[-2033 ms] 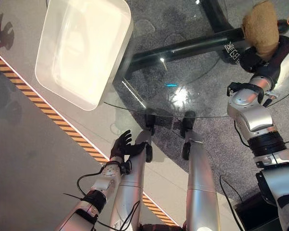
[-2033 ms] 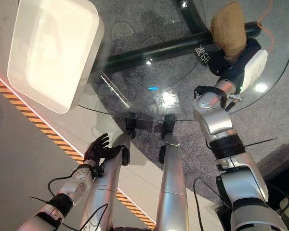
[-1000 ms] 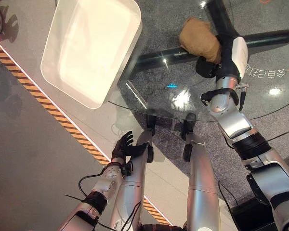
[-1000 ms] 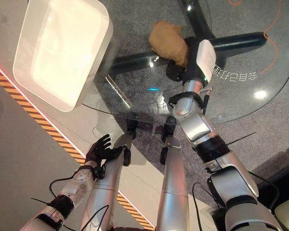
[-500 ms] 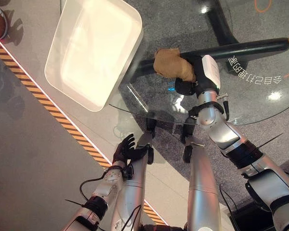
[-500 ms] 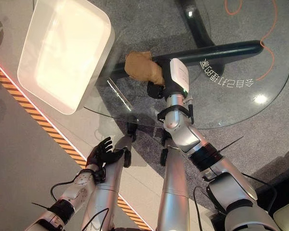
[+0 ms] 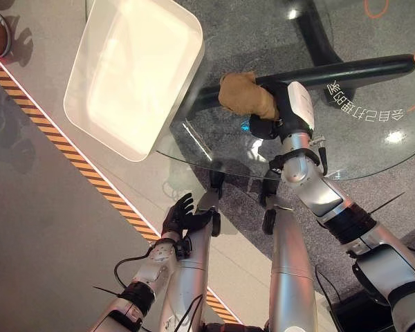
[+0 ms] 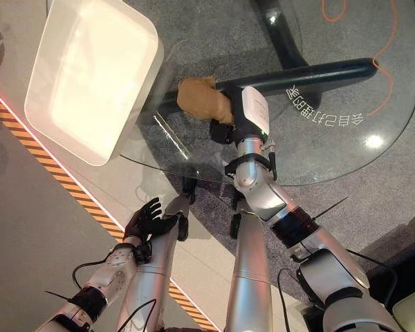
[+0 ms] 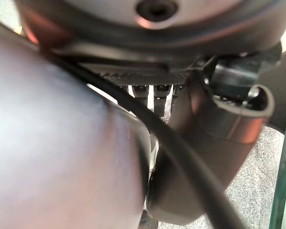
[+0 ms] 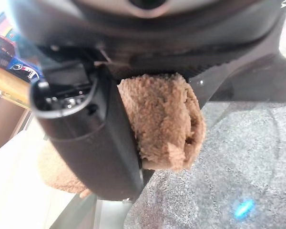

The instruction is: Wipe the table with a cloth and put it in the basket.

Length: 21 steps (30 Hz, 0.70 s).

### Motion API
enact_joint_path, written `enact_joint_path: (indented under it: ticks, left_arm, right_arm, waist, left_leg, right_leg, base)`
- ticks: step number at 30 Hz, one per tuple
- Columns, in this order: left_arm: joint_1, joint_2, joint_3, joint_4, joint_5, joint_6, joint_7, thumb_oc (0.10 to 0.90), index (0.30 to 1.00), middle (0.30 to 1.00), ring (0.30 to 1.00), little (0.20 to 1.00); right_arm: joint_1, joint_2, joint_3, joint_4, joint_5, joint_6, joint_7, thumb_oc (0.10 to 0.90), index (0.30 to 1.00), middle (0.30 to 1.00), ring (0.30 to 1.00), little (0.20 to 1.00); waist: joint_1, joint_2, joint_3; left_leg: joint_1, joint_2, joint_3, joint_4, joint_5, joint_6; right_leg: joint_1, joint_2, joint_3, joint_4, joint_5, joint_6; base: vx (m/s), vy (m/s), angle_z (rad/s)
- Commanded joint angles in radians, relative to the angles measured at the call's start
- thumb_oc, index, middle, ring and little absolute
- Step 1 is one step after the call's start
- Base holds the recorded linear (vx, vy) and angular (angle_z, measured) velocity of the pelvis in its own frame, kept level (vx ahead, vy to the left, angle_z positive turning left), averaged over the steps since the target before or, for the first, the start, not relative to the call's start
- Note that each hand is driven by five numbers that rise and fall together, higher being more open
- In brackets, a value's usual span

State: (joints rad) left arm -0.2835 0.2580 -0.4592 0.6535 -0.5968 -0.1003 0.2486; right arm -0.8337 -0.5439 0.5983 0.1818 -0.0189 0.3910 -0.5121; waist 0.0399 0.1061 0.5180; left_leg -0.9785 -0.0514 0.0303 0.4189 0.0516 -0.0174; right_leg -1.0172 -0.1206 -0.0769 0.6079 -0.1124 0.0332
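While the left hand point(image 7: 182, 216) hangs below the glass table's near edge, fingers loosely spread and holding nothing, the risks sit farther out. Right hand point(image 7: 264, 126): over the round glass table point(image 7: 373, 149), fingers clamped round the brown terry cloth point(image 7: 245, 95), which bulges out past them towards the table's left edge. White rectangular basket point(image 7: 135, 149): on the table at that left edge, empty. Hazards, as judged: loose cloth folds may catch the basket's rim; a release made too early would drop the cloth on the glass or the floor.
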Motion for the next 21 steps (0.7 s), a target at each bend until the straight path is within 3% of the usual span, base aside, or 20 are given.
enact_joint_path:
  ticks: [1,3,5,6,8,9,11,15,18,19,21]
  left_arm:
    - [0.146,-0.027,-0.056,0.071,0.029,0.014,-0.007,0.8,0.9,0.9,0.9,0.9]
    - [0.121,-0.026,-0.048,0.074,0.025,0.017,-0.001,0.8,0.9,0.9,0.9,0.9]
    - [0.142,-0.02,-0.054,0.067,0.026,0.024,0.001,0.8,0.9,0.9,0.9,0.9]
    - [0.122,-0.019,-0.046,0.066,0.027,0.025,0.001,0.8,0.9,0.9,0.9,0.9]
    - [0.144,-0.015,-0.053,0.057,0.027,0.028,0.0,0.8,0.9,0.9,0.9,0.9]
    - [0.124,-0.011,-0.044,0.055,0.021,0.027,0.0,0.8,0.9,0.9,0.9,0.9]
    - [0.12,-0.01,-0.046,0.055,0.015,0.028,0.001,0.8,0.9,0.9,0.9,0.9]
    - [0.142,-0.014,-0.05,0.064,0.015,0.022,-0.006,0.8,0.9,0.9,0.9,0.9]
    - [0.146,-0.014,-0.045,0.072,0.023,0.017,-0.009,0.8,0.9,0.9,0.9,0.9]
    - [0.125,-0.014,-0.037,0.072,0.024,0.017,-0.006,0.8,0.9,0.9,0.9,0.9]
    - [0.125,-0.011,-0.037,0.071,0.024,0.021,-0.001,0.8,0.9,0.9,0.9,0.9]
  right_arm:
    - [0.006,-0.023,0.018,-0.114,-0.086,-0.083,0.029,0.1,0.3,0.3,0.3,0.2]
    - [-0.036,-0.037,0.029,-0.141,-0.087,-0.066,0.092,0.1,0.3,0.3,0.3,0.2]
    - [-0.023,-0.042,0.047,-0.179,-0.062,-0.041,0.114,0.1,0.3,0.3,0.3,0.2]
    - [-0.043,-0.047,0.047,-0.184,-0.058,-0.038,0.117,0.1,0.3,0.3,0.3,0.2]
    - [-0.016,-0.05,0.053,-0.206,-0.047,-0.033,0.124,0.1,0.3,0.3,0.3,0.2]
    - [-0.034,-0.059,0.055,-0.219,-0.046,-0.033,0.136,0.1,0.3,0.3,0.3,0.2]
    - [-0.03,-0.061,0.057,-0.233,-0.054,-0.022,0.122,0.1,0.3,0.3,0.3,0.2]
    - [-0.015,-0.056,0.048,-0.204,-0.047,-0.033,0.074,0.1,0.3,0.3,0.3,0.2]
    - [-0.022,-0.065,0.046,-0.193,-0.083,-0.061,0.129,0.1,0.3,0.3,0.3,0.2]
    - [-0.046,-0.072,0.049,-0.203,-0.086,-0.058,0.154,0.1,0.3,0.3,0.3,0.2]
    - [-0.044,-0.079,0.061,-0.231,-0.081,-0.042,0.181,0.1,0.3,0.3,0.3,0.2]
  waist:
    - [0.007,0.029,0.002]
    - [0.004,0.024,0.002]
    - [0.006,0.021,0.002]
    - [0.004,0.019,0.002]
    - [0.006,0.019,0.002]
    - [0.003,0.018,0.002]
    - [0.0,0.019,0.002]
    - [0.003,0.023,0.002]
    - [0.005,0.017,0.002]
    - [0.003,0.013,0.002]
    - [0.003,0.009,0.002]
  left_leg:
    - [0.009,-0.038,0.041,0.074,-0.126,0.033]
    - [-0.025,-0.038,0.045,0.062,-0.092,0.036]
    - [0.012,-0.037,0.042,0.068,-0.121,0.031]
    - [-0.022,-0.037,0.046,0.062,-0.091,0.036]
    - [0.015,-0.036,0.043,0.064,-0.118,0.032]
    - [-0.018,-0.037,0.049,0.056,-0.088,0.037]
    - [-0.016,-0.036,0.052,0.056,-0.089,0.037]
    - [0.017,-0.033,0.047,0.065,-0.121,0.032]
    - [0.02,-0.034,0.042,0.059,-0.119,0.032]
    - [-0.014,-0.035,0.046,0.05,-0.087,0.037]
    - [-0.009,-0.034,0.048,0.047,-0.087,0.038]
  right_leg:
    - [-0.007,0.048,-0.018,-0.097,0.076,0.025]
    - [-0.04,0.046,-0.023,-0.111,0.109,0.02]
    - [-0.008,0.05,-0.021,-0.094,0.079,0.027]
    - [-0.038,0.048,-0.025,-0.107,0.108,0.02]
    - [-0.004,0.052,-0.021,-0.098,0.08,0.026]
    - [-0.034,0.049,-0.027,-0.112,0.109,0.019]
    - [-0.033,0.048,-0.026,-0.112,0.108,0.018]
    - [-0.003,0.052,-0.017,-0.099,0.077,0.023]
    - [0.003,0.055,-0.02,-0.11,0.083,0.026]
    - [-0.027,0.052,-0.026,-0.125,0.114,0.02]
    - [-0.023,0.051,-0.03,-0.126,0.116,0.021]
  base:
    - [0.0,0.0,0.0]
    - [-0.03,-0.015,0.0]
    - [0.0,0.0,0.0]
    - [-0.05,-0.017,0.0]
    - [0.0,0.0,0.0]
    - [0.0,0.0,0.0]
    - [-0.03,0.001,-0.01]
    - [0.03,0.003,0.0]
    - [-0.02,-0.009,0.0]
    - [-0.06,-0.029,-0.01]
    - [-0.03,-0.01,0.0]
